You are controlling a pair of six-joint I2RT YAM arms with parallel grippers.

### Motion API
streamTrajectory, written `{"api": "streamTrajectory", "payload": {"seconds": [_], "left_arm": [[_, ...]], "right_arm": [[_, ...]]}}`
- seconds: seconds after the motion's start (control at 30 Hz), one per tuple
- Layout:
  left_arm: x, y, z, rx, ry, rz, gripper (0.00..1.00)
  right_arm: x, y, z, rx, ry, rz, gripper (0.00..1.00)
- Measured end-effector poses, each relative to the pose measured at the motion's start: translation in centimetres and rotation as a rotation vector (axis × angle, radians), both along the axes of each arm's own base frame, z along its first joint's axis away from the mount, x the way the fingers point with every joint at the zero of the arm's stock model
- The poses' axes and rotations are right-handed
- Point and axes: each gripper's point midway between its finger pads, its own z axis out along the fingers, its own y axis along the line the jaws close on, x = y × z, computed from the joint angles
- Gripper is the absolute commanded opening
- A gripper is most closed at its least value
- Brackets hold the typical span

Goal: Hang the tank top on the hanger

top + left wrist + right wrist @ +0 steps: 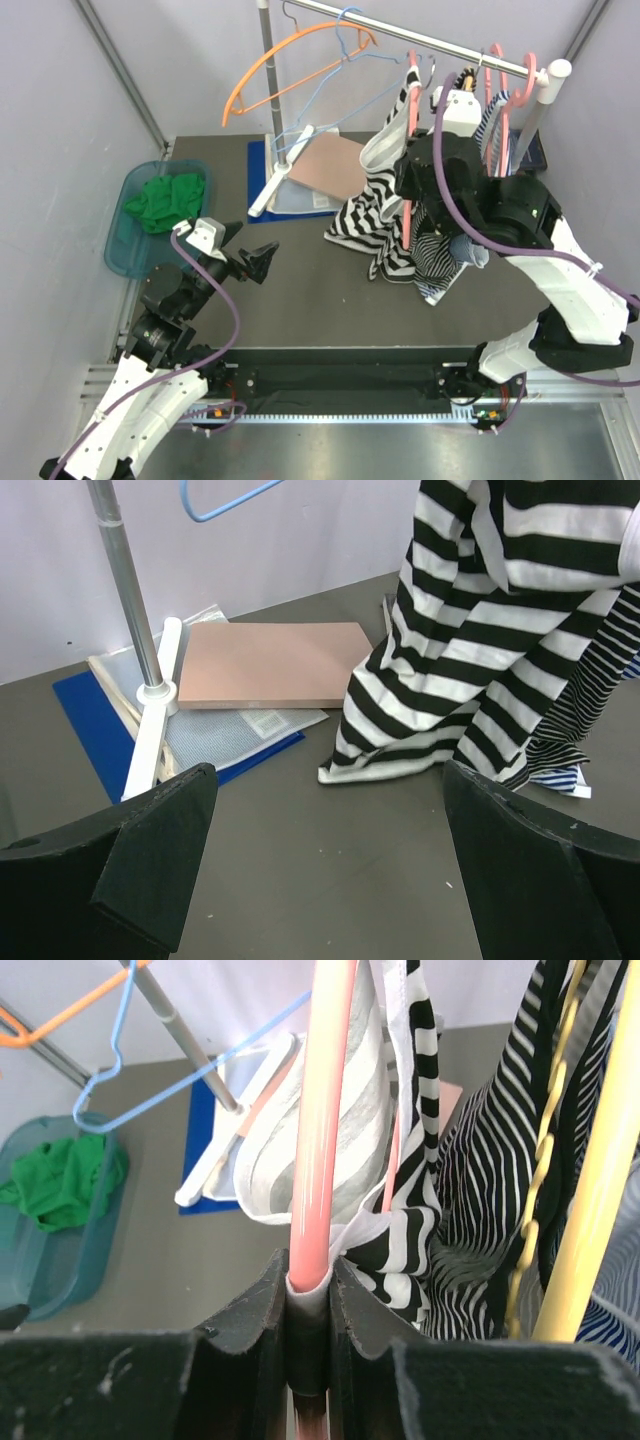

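Note:
The black-and-white striped tank top hangs from near the rail, its hem trailing on the dark table. My right gripper is up beside it. In the right wrist view the right gripper is shut on the salmon-pink hanger, with the white edging of the tank top caught between hanger and jaws. The hanger runs steeply through the top's opening. My left gripper hovers well above the table to the left, open and holding nothing. In its own view the left gripper faces the tank top's hem.
A dark narrow-striped garment on a yellow hanger hangs right of the top. An orange hanger and a light-blue hanger hang on the rail. The rack's pole stands by a pink board. Green cloth lies in a teal bin.

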Motion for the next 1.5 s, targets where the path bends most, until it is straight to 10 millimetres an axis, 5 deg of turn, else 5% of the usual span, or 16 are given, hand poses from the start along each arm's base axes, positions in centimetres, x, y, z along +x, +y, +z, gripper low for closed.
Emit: {"api": "streamTrajectory", "payload": {"seconds": [0.17, 0.6, 1.1, 1.5], "left_arm": [[0.0, 0.0, 0.0, 0.0, 0.0, 0.0, 0.99], [-0.1, -0.1, 0.0, 0.003, -0.001, -0.006, 0.99], [-0.2, -0.3, 0.0, 0.003, -0.002, -0.009, 0.99], [-0.2, -0.2, 0.1, 0.003, -0.006, -0.003, 0.99]], "right_arm": [[0.7, -1.3, 1.1, -0.004, -0.027, -0.025, 0.0], [3.6, -4.3, 0.2, -0.033, 0.018, -0.07, 0.0], [3.7, -2.3, -8.0, -0.125, 0.196, 0.02, 0.0], [1.0, -2.7, -3.5, -0.044, 0.089, 0.111, 0.0]]}}
